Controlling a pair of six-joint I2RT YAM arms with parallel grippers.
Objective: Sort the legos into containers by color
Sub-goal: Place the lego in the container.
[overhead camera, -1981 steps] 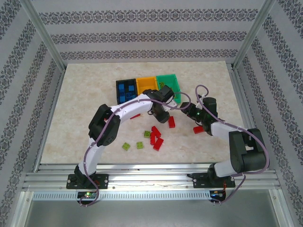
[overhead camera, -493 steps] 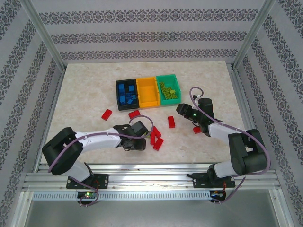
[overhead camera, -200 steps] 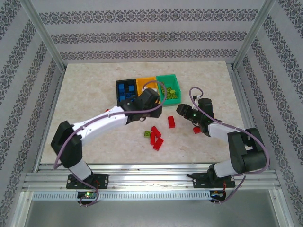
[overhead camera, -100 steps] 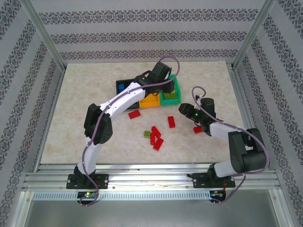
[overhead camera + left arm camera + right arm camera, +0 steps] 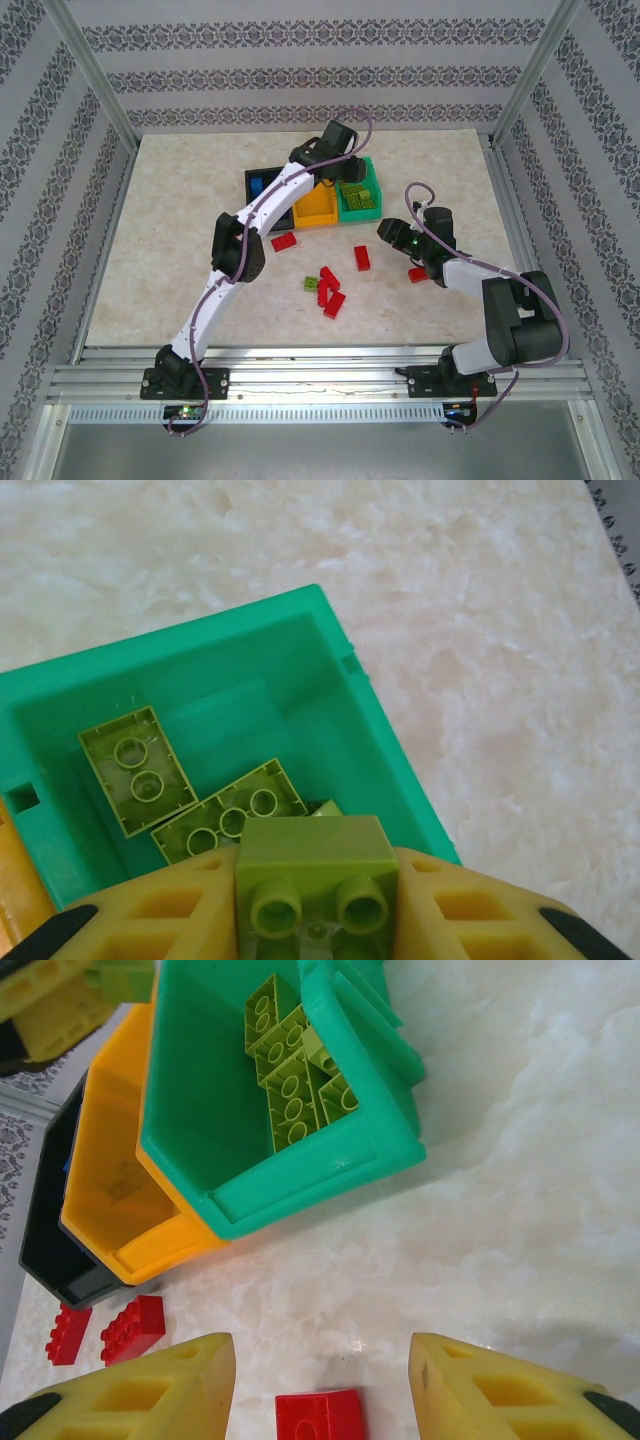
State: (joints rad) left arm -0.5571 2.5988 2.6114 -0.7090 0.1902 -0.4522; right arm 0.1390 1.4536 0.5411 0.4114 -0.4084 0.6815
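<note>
Left gripper (image 5: 315, 905) clamps a lime green brick (image 5: 315, 852) over the green bin (image 5: 392, 765), other lime bricks (image 5: 228, 816) inside at its ten o'clock; right gripper (image 5: 318, 1362) gapes wide, a red brick (image 5: 320, 1417) lying untouched between its fingers, five o'clock of the bin

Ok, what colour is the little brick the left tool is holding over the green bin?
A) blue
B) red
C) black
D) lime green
D: the left wrist view shows a lime green studded plastic brick pinched in the left tool, just above the green plastic bin that already has matching bricks inside.
</note>
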